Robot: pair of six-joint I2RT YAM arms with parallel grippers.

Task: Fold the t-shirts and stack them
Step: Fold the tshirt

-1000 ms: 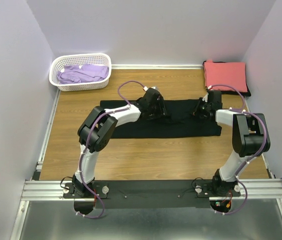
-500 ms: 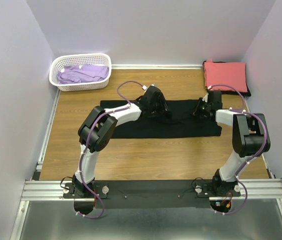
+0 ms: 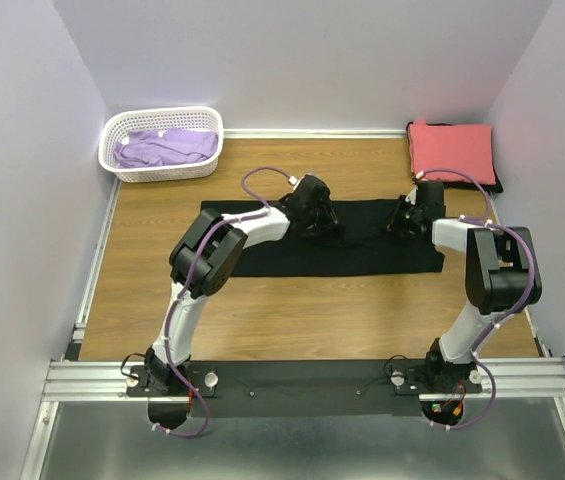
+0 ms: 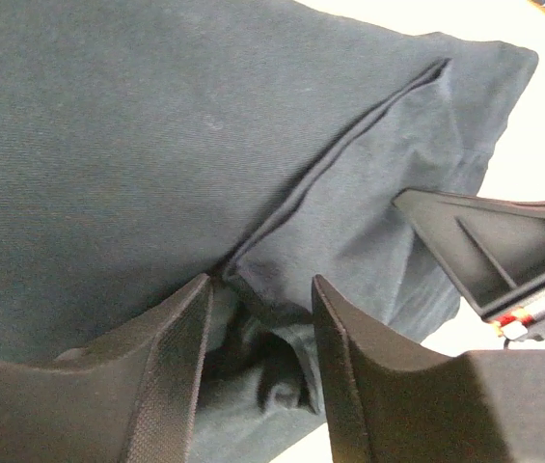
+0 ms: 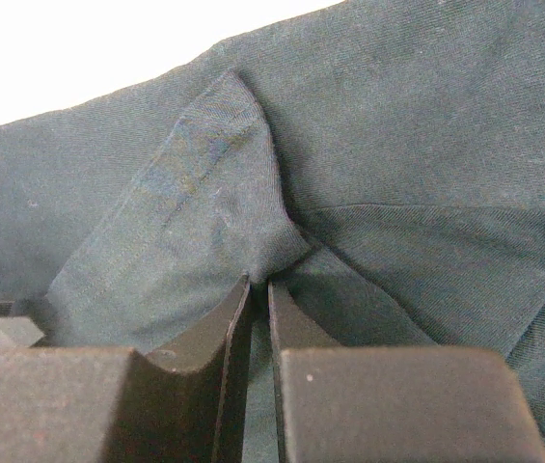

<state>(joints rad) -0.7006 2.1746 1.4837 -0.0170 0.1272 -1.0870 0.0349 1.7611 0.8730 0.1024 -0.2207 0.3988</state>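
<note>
Cotton of the black t-shirt (image 3: 362, 255) is judged limp, best taken at folded edges; one is pinched by the right pincer (image 5: 258, 289), another straddled by the open left pincer (image 4: 260, 318).

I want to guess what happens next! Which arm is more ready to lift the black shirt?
Probably the right. The right pincer is shut on a pinch of the black shirt. The left pincer is open around a fold, so it must close first.
</note>
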